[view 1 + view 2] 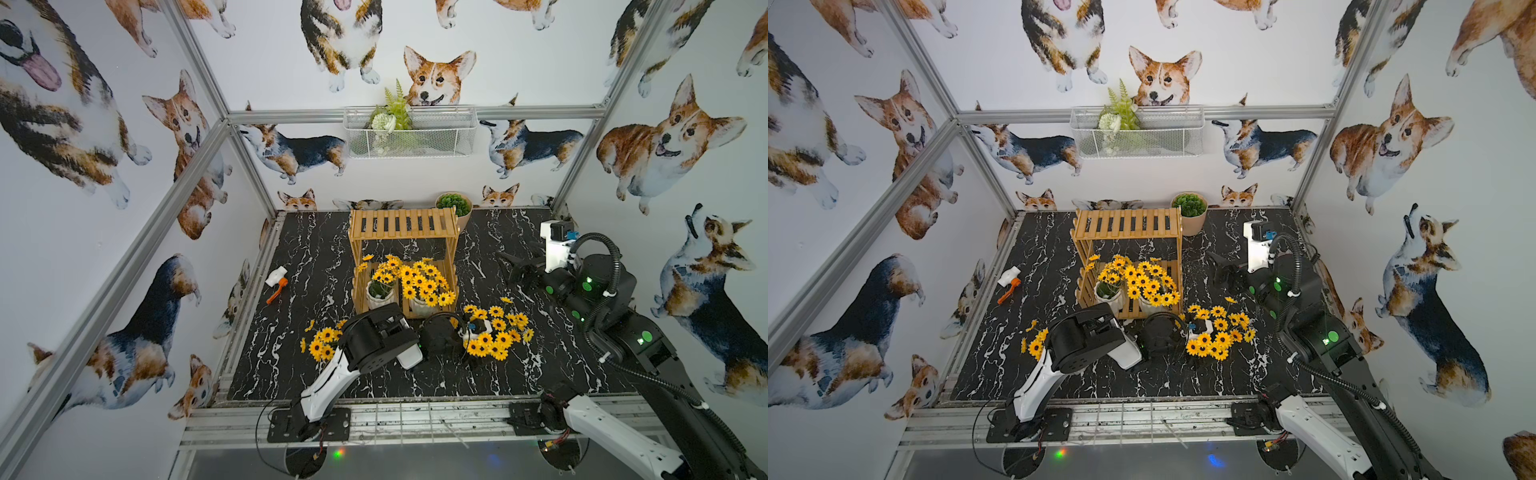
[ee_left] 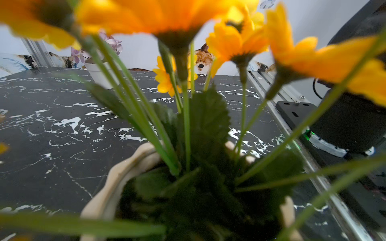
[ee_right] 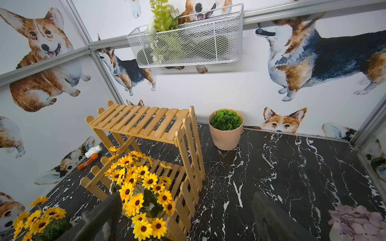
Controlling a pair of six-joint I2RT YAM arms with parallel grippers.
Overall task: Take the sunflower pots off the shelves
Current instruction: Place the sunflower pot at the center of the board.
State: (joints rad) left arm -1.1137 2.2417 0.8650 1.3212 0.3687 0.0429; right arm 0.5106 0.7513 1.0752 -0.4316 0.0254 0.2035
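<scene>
The shelves [image 1: 405,232] stand at the back middle, with the top tier bare. Two sunflower pots [image 1: 380,291] [image 1: 424,286] sit side by side on the lower tier. A third sunflower pot [image 1: 492,334] stands on the table in front of the rack. My left gripper [image 1: 446,332] reaches into its blooms, fingers buried from sight. The left wrist view looks across the table through that pot's stems. Another sunflower pot [image 1: 322,345] stands on the table, partly behind my left arm. My right gripper [image 3: 186,225] hovers right of the shelves, open and holding nothing.
A beige succulent pot [image 1: 455,205] stands behind the rack's right corner. A white pot of pale pink flowers [image 3: 355,221] sits on the table near my right gripper. A white wire basket [image 1: 411,131] with greenery hangs on the back wall. A white and orange tool [image 1: 276,280] lies at the left edge.
</scene>
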